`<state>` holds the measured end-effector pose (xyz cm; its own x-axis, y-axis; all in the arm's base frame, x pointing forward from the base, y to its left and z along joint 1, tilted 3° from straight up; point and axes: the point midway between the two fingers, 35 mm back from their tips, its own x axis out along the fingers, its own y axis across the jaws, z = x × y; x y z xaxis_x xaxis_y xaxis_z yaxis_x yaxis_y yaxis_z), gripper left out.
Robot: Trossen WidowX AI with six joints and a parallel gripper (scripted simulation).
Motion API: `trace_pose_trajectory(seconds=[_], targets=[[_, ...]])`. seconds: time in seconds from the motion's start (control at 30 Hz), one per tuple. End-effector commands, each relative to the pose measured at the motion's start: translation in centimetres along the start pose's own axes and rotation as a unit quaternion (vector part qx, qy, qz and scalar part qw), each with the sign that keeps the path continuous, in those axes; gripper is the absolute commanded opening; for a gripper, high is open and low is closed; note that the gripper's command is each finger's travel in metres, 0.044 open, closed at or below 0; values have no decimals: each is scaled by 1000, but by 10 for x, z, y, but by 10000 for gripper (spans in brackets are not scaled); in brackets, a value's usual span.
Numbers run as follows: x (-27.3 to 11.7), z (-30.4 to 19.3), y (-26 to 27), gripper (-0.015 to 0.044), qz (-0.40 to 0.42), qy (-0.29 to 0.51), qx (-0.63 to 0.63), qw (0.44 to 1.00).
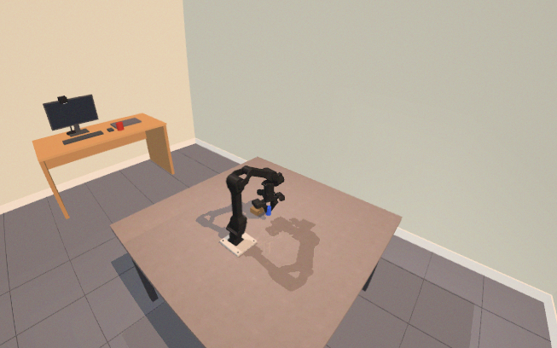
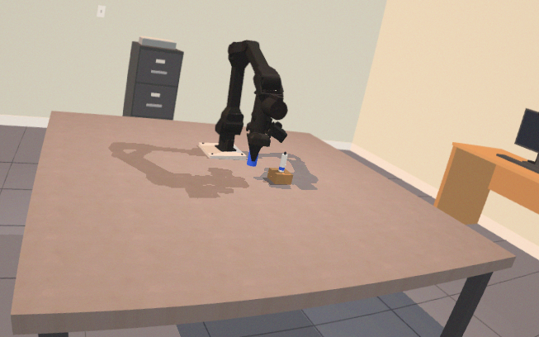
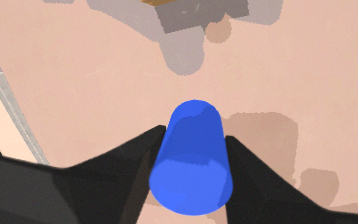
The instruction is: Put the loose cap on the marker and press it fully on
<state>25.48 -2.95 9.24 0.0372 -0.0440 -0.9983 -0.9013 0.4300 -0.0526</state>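
Observation:
The blue cap [image 1: 268, 211] [image 2: 251, 162] [image 3: 192, 185] is upright between the fingers of my gripper [image 1: 269, 207] [image 2: 253, 158] [image 3: 194, 138]. The gripper is shut on it and holds it above the table, apart from the marker. The white marker [image 2: 283, 161] stands upright in the holder block, with a blue band low down and a small dark tip on top. In the top view the arm hides the marker. The brown holder block [image 1: 255, 212] [image 2: 280, 177] is beside the held cap, to its right in the exterior view. Only its edge shows at the top of the wrist view.
The arm's white base plate [image 1: 238, 245] [image 2: 220, 153] [image 3: 2, 112] lies behind the cap in the exterior view and at the left of the wrist view. A desk [image 1: 98, 140] [image 2: 467, 179] with a monitor stands away from the table. A filing cabinet [image 2: 156, 83] stands behind the table.

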Motion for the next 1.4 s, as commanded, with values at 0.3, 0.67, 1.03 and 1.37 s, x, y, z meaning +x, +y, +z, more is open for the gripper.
trace_pose_trajectory(seconds=[0.3,0.67,1.03,1.37], targets=[[-22,16,0,0,0,3,0,1000],[-41,48,4,0,0,1,0,1000],[-60,80,13,0,1,-1,0,1000],[-74,104,23,0,1,-1,0,1000]])
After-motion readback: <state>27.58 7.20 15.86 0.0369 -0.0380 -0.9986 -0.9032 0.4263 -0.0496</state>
